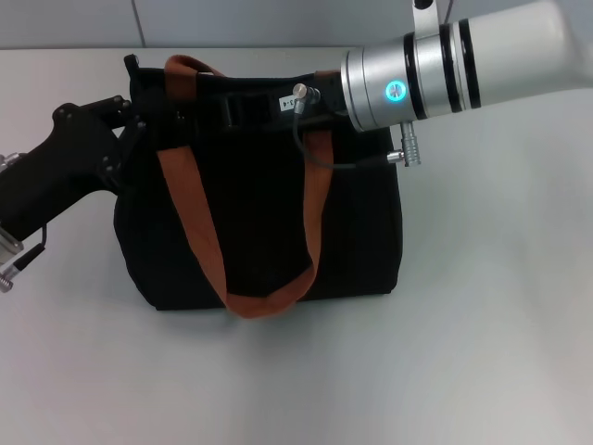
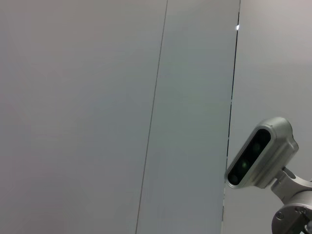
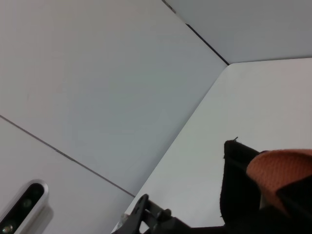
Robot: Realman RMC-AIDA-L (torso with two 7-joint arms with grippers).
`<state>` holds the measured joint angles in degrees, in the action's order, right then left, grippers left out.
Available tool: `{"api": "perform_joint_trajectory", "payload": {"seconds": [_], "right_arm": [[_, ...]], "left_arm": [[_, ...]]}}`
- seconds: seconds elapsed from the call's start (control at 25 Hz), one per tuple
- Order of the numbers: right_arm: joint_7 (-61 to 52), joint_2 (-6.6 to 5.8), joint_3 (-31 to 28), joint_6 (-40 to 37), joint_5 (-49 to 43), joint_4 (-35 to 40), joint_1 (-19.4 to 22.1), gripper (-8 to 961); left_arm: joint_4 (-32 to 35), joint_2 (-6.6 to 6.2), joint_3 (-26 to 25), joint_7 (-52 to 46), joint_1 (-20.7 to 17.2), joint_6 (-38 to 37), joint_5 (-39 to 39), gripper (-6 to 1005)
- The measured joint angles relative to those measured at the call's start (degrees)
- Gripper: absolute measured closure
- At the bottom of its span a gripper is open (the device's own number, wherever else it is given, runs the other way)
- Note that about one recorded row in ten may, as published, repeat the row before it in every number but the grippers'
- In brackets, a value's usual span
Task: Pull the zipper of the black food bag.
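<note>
The black food bag [image 1: 259,232] stands on the white table, with its orange-brown straps [image 1: 190,213] hanging down its front. My left gripper [image 1: 134,125] is at the bag's upper left corner, touching the fabric. My right gripper [image 1: 236,107] reaches in from the right and lies along the bag's top edge. It is black against the black fabric. The zipper pull is hidden under the right gripper and wrist. The right wrist view shows a corner of the bag [image 3: 239,195] and a piece of strap [image 3: 282,170].
The white table [image 1: 482,324] stretches around the bag, and a grey panelled wall [image 2: 97,97] stands behind it. The right arm's silver wrist [image 1: 435,69] and its cable hang over the bag's upper right. The left wrist view shows the right wrist's camera [image 2: 258,156].
</note>
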<state>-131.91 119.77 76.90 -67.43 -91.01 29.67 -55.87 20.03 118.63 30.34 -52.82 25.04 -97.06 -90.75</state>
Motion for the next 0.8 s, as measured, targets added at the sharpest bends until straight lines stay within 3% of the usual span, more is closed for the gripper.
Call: {"api": "perform_joint_trajectory", "payload": {"seconds": [0.08, 0.24, 0.56, 0.8], "right_arm": [[-0.42, -0.05, 0.03, 0.40, -0.37, 0.15, 0.13, 955], [-4.91, -0.17, 0.12, 1.96, -5.47, 4.28, 2.03, 955], [-18.29, -0.33, -0.36, 1.75, -19.23, 23.86, 12.98, 953], [-21.84, -0.25, -4.23, -1.40, -24.36, 30.80, 18.16, 948]], "left_arm": [[0.00, -0.04, -0.09, 0.00, -0.10, -0.06, -0.01, 944], [0.01, -0.07, -0.17, 0.01, -0.26, -0.11, -0.03, 943], [0.01, -0.17, -0.41, 0.01, -0.49, -0.30, 0.35, 942], [0.01, -0.21, -0.78, 0.01, -0.51, -0.31, 0.42, 941]]}}
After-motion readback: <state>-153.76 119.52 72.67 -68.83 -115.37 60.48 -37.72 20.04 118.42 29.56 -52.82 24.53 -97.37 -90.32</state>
